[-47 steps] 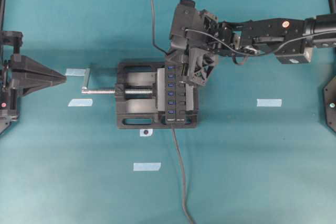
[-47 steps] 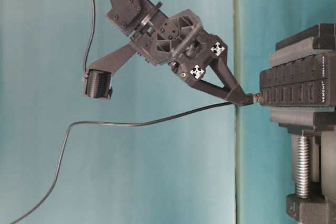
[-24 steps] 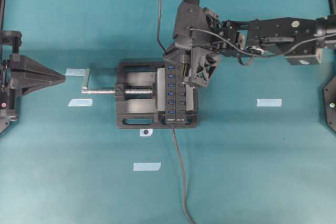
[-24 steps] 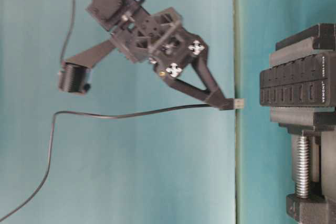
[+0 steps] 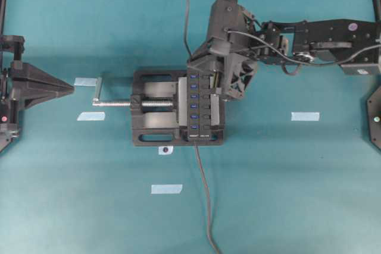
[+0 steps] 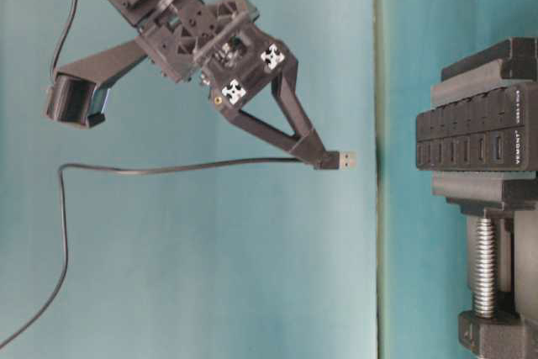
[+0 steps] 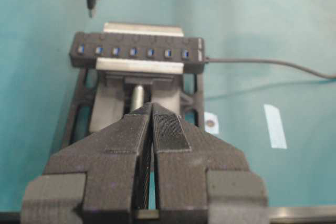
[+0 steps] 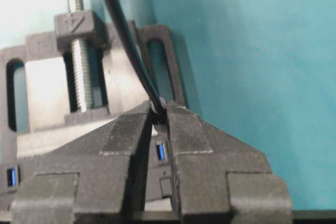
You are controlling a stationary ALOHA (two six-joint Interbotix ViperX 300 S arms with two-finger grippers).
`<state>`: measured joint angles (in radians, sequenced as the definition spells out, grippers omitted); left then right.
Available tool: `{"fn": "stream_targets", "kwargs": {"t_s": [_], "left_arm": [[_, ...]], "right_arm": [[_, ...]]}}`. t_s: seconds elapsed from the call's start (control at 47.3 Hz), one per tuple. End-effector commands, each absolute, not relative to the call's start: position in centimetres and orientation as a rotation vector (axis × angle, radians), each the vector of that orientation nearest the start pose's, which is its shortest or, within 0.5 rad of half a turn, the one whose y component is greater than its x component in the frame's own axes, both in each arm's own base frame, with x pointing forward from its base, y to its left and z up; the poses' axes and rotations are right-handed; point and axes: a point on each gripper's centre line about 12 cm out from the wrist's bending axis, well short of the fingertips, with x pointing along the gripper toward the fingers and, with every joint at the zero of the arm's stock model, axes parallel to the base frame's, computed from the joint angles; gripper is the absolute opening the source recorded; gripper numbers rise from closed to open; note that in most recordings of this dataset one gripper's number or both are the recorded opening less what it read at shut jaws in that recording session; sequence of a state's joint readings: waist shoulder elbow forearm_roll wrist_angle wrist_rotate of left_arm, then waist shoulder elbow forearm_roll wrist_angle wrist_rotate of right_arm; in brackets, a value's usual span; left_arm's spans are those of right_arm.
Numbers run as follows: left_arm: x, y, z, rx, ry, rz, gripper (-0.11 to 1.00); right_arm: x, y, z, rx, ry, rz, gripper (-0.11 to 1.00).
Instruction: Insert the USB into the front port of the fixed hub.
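Pulled back from the fixed hub (image 6: 475,145), ribbed right end effector (image 6: 315,157) clamps the USB (image 6: 340,159); left (image 7: 152,129) seemingly together

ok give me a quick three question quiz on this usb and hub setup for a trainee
1. True or false: the small black USB plug with the thin black cable is seated in a port of the long black bar-shaped hub.
2. Which gripper holds the plug? A) left gripper B) right gripper C) neither
3. Fill in: the hub is clamped in a black ____ with a silver screw.

Key:
1. False; the plug hangs in the air, clear of the hub.
2. B; the left gripper is shut and empty, away from the hub.
3. vise
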<state>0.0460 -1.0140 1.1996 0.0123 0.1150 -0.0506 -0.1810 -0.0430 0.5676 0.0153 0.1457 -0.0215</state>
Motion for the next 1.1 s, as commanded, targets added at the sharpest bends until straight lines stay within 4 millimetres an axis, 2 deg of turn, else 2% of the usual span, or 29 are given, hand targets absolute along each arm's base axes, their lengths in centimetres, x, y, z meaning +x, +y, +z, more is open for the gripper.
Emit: {"fn": "stream_targets", "kwargs": {"t_s": [0.0,0.677,1.079], "left_arm": [[18.6,0.9,25.1,-0.046,0.286,0.054,0.00],[18.6,0.9,25.1,-0.045,0.284,0.054,0.00],[18.6,0.9,25.1,-0.046,0.283,0.054,0.00]], "right_arm": [[39.2,-6.6,22.3,0.053,0.621,-0.161,0.07],[39.2,-3.2,22.6,0.041,0.613,-0.081,0.06],[38.6,-0.9,21.3,0.124,0.610,-0.058,0.06]]}}
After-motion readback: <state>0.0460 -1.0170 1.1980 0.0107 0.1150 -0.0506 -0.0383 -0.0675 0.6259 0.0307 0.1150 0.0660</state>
